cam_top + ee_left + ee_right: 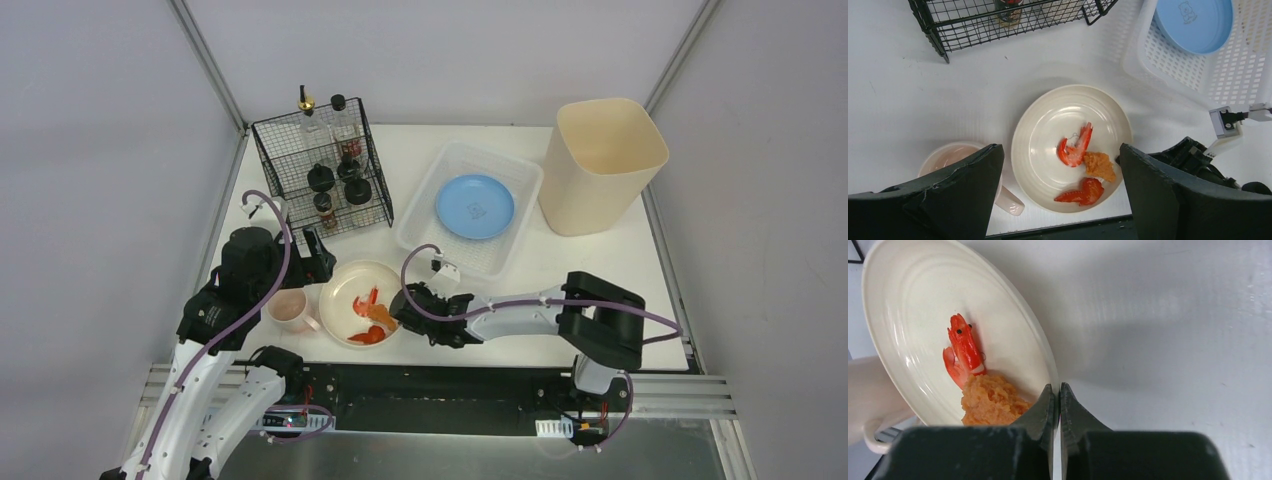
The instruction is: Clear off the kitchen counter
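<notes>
1. Black fingers of the right gripper [1057,390] fill the bottom of the right wrist view. They are closed on the rim of the cream plate [908,315], one finger inside the rim and one outside.
2. On that plate lie a red shrimp [964,347], a crumbly orange fried piece [990,402] touching the shrimp's tail end, and a second red piece [1083,192] on the side of the plate nearest the arm bases.
3. Above the plate hangs the left gripper [1059,150], its jaws spread wide and holding nothing. One finger is over the pink cup and the other over the plate's right edge.
4. Just left of the plate stands a pink cup [948,152] with its handle turned toward the plate.
5. Beneath the plate is the kitchen counter [600,270], a flat, matte white rectangular top. It shows faint grey scuffs and has a metal rail [700,400] along its near edge.
6. Beyond the plate, to the left, a black wire rack [320,175] holds several dark-capped bottles.
7. Beyond the plate, to the right, a white perforated basket [430,225] holds a blue dish [475,205].
8. Farther right of the plate, past the basket, stands a tall beige bin [600,165] in the counter's far corner.
</notes>
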### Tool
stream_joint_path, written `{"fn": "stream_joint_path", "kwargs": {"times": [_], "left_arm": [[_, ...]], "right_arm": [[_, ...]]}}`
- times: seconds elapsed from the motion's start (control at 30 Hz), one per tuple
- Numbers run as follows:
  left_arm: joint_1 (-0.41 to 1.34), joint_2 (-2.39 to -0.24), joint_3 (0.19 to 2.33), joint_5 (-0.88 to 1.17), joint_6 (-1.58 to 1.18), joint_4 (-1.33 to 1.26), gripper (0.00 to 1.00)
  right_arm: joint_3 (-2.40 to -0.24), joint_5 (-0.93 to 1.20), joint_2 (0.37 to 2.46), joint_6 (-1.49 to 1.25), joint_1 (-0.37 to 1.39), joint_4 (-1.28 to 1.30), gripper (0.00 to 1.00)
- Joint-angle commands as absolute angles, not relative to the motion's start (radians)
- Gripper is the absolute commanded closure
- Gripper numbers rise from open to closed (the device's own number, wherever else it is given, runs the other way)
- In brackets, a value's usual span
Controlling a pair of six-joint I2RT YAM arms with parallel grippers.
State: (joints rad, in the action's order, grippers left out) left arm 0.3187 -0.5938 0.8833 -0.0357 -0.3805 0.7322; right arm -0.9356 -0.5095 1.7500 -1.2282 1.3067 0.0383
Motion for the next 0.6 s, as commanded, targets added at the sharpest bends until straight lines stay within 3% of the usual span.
{"fn": "stream_joint_path", "kwargs": {"times": [0.0,0.23,0.57], "left_arm": [[0.304,-0.594,0.876,-0.052,-0.371,0.716,0.11],[0.304,-0.597,0.877,-0.052,-0.371,0.716,0.11],[0.304,-0.595,0.876,-0.05,-0.371,0.716,0.11]], "right_arm": [[-0.938,-0.479,1.614,-1.135,1.316,0.144,1.0],[-0.929,-0.398,1.462,-1.007,1.319,0.284,1.0],[-1.15,-0.305,1.291,-0.812,1.268,0.727,1.0]]}}
